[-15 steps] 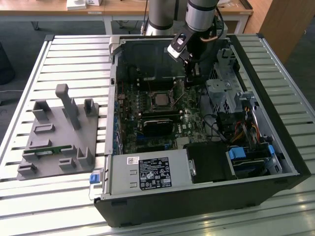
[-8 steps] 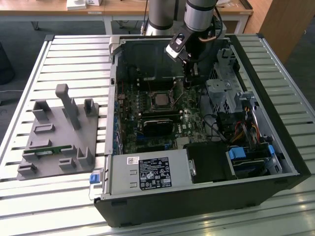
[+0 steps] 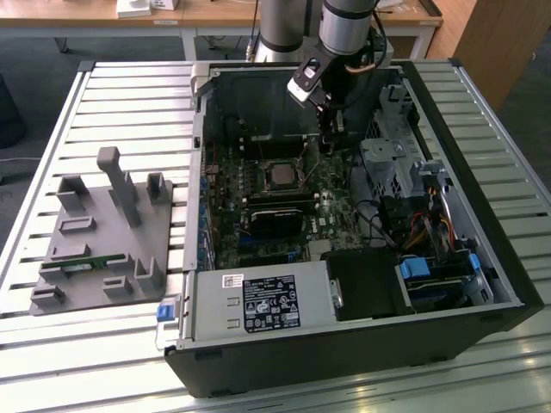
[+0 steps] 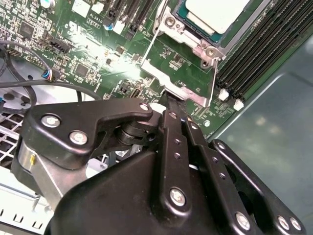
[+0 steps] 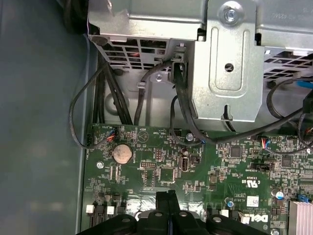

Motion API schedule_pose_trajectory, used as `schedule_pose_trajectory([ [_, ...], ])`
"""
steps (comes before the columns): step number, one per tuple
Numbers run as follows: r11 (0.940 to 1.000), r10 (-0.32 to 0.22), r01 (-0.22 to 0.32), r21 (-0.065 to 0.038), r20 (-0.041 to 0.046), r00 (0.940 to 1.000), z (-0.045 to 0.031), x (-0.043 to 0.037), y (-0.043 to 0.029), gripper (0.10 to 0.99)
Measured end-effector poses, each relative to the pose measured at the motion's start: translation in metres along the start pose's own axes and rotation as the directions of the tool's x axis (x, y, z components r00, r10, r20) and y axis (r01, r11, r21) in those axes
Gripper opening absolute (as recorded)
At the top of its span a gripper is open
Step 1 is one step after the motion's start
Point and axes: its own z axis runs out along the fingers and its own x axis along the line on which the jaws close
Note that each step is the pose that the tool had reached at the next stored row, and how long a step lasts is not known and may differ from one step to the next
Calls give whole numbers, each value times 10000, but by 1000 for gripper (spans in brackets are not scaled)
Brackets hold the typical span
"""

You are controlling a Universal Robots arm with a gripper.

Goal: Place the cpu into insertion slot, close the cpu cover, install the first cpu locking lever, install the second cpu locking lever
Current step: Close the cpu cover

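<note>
Reaching down into the open computer case (image 3: 482, 292) on the slatted counter (image 3: 103, 95), the tool (image 3: 331, 142) is seen in the exterior view just to that view's right of the chip's square socket. The cpu (image 3: 281, 175) is already seated in the insertion slot (image 4: 226, 35) – its pale metal top (image 4: 215, 11) is shown flat inside the dark rim in the second wrist view. The cpu cover (image 4: 168, 81) is not closed: the thin silver frame is swung open away from the chip, and green circuit board is visible through its large window. The tool's black fingers (image 4: 172, 100) are pressed together, and their tips meet the free outer edge of that frame – whether the edge is pinched between them cannot be told. In the first wrist view the same fingers (image 5: 167, 195) are shown with only a thin seam between them, above the green board (image 5: 234, 171) near a round coin battery (image 5: 122, 153), black cables (image 5: 105, 88) and a grey metal bracket (image 5: 225, 63). Long black memory slots (image 4: 259, 54) are seen beside the socket. A black rectangular card (image 3: 275, 219) is mounted just below the socket in the exterior view. A grey holder block (image 3: 103, 232) is set on the counter, right beside the case, on the exterior view's left.
</note>
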Motion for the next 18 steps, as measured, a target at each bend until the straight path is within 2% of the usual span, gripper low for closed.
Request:
schedule_pose_trajectory([
  [9,10000,1,-1,0,1,10000,-1,2,-45,106],
  [18,10000,0,0,0,1,10000,-1,7,-182,106],
])
